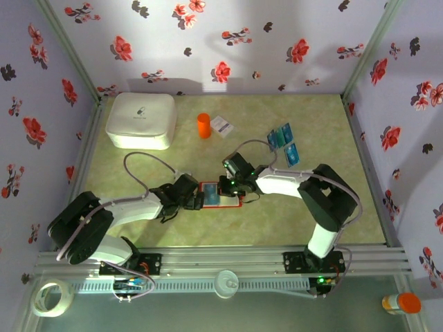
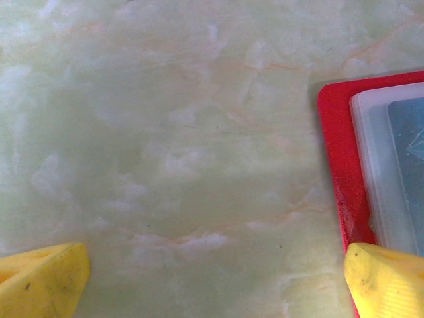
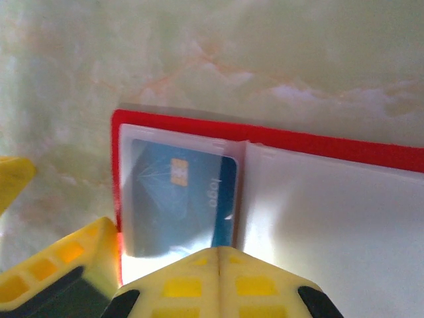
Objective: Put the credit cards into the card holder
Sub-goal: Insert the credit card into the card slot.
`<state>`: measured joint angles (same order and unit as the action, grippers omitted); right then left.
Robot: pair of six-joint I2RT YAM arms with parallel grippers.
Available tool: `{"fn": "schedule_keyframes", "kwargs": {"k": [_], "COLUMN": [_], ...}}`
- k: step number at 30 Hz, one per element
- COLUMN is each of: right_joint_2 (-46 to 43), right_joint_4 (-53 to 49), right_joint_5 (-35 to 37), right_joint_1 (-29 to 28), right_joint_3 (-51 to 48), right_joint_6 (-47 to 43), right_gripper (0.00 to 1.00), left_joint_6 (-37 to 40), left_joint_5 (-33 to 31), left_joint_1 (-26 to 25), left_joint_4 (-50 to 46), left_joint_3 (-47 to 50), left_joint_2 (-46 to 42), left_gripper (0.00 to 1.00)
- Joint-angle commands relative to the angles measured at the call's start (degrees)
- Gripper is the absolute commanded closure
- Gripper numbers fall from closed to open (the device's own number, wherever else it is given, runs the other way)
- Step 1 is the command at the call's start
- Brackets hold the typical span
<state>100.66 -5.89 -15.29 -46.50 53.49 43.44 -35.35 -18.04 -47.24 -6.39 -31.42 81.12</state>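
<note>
Top external view is showing one green marbled table [image 1: 277, 225] carrying, from largest to smallest: one white rounded box [image 1: 140, 120] sitting at the far left corner, one red card holder [image 1: 221, 205] lying open around the middle, closer to the near edge, one orange cylinder [image 1: 203, 125] standing upright toward the far edge, one white paper card [image 1: 221, 125] lying just beside it, and a small cluster of teal credit cards [image 1: 282, 142] lying toward the far right corner, well apart from the holder. The cards are looking like three, but they are overlapping and too small for a sure count. Both arms are hanging over the card holder and covering much of it. The left gripper [image 2: 215, 285] is standing spread wide, released and grasping nothing. In the left wrist view its yellow fingertips [image 2: 43, 281] are being cut off by the bottom edge, and the right-hand one is lying over the holder's red side edge. The right gripper [image 3: 218, 281] is clenched, its two yellow fingers pressing flat against each other over the holder's middle. In the right wrist view one blue card [image 3: 179, 195] is sitting in the left clear pocket with its lower end hiding behind those fingers. The right pocket is glaring white, so its contents are hard to make out.
</note>
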Motion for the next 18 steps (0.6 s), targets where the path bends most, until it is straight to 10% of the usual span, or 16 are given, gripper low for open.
{"fn": "schedule_keyframes", "kwargs": {"k": [1,18], "right_joint_2": [2.57,0.65], "right_joint_4": [0.43,-0.18], "right_joint_5": [-0.85,0.29], "right_joint_1": [-0.37,-1.60], "right_joint_3": [1.95,2.82], "right_joint_6": [-0.46,0.73], "right_gripper": [0.97,0.96], "left_joint_6": [0.43,1.56], "left_joint_5": [0.18,0.16], "left_joint_1": [0.57,2.61], "left_joint_4": [-0.40,-4.74], "left_joint_3": [1.63,-0.34], "left_joint_2": [0.85,-4.59], "left_gripper": [0.00,0.00]}}
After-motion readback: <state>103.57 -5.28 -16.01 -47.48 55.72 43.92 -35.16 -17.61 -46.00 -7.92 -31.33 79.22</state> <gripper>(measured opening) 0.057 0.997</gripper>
